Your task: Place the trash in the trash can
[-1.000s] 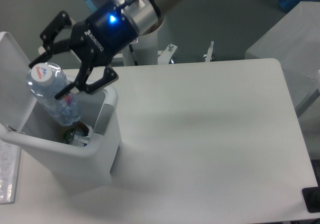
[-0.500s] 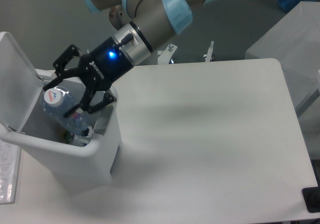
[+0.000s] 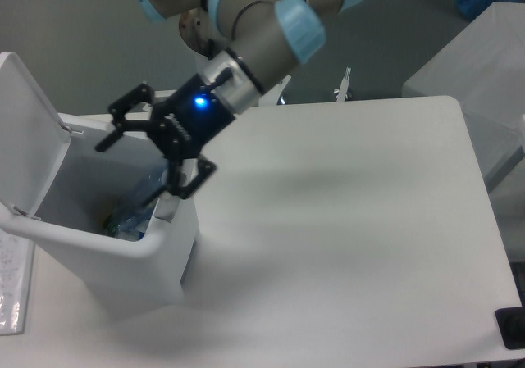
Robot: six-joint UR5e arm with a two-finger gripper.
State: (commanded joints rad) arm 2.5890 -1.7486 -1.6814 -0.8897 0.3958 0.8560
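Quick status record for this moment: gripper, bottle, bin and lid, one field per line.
gripper: gripper open, fingers spread over the bin's mouth, holding nothing
bottle: water bottle lying inside the trash can, free of the fingers
wrapper: cannot tell; the bottle covers the bin's bottom
bin: trash can upright at the table's left end
lid: flip lid swung open, standing up on the left

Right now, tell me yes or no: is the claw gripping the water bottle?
No. The claw hangs open over the trash can, and the water bottle lies loose inside it, below the fingers.
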